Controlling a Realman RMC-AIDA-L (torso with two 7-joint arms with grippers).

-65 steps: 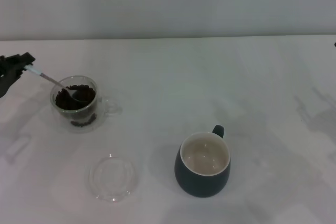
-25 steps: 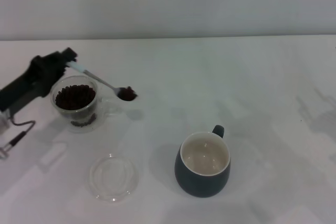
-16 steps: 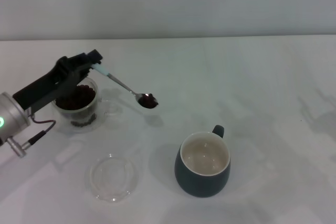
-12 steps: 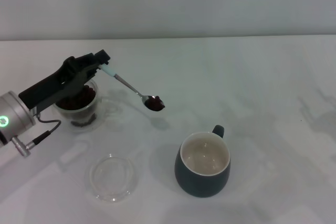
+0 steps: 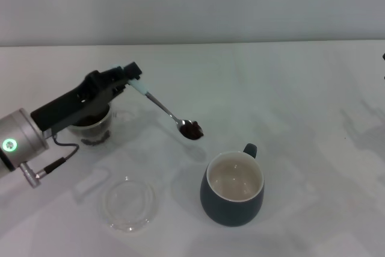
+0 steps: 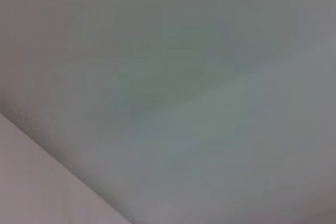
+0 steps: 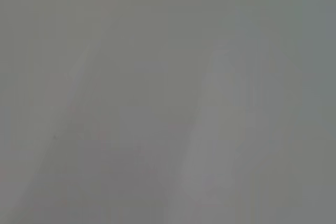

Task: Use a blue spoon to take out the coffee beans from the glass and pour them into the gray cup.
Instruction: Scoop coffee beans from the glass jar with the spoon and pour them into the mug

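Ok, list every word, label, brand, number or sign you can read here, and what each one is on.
None: no readable text on the gray cup, the glass, the blue spoon or the left gripper.
The arm's green light carries no lettering.
Both wrist views show only blank surface.

Glass (image 5: 90, 129) left, gray cup (image 5: 232, 189) right, spoon (image 5: 174, 117) between.

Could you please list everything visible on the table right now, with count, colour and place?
blue spoon: one, metal with pale blue handle, held in the air between glass and cup
coffee beans: small dark load, in the spoon's bowl
glass: one, clear, far left, partly behind the arm
gray cup: one, dark blue-gray, cream and bare inside, near centre
glass dish: one, clear, shallow, near left
table: one, white
left gripper: black, clamped on the spoon handle
right gripper: not in view
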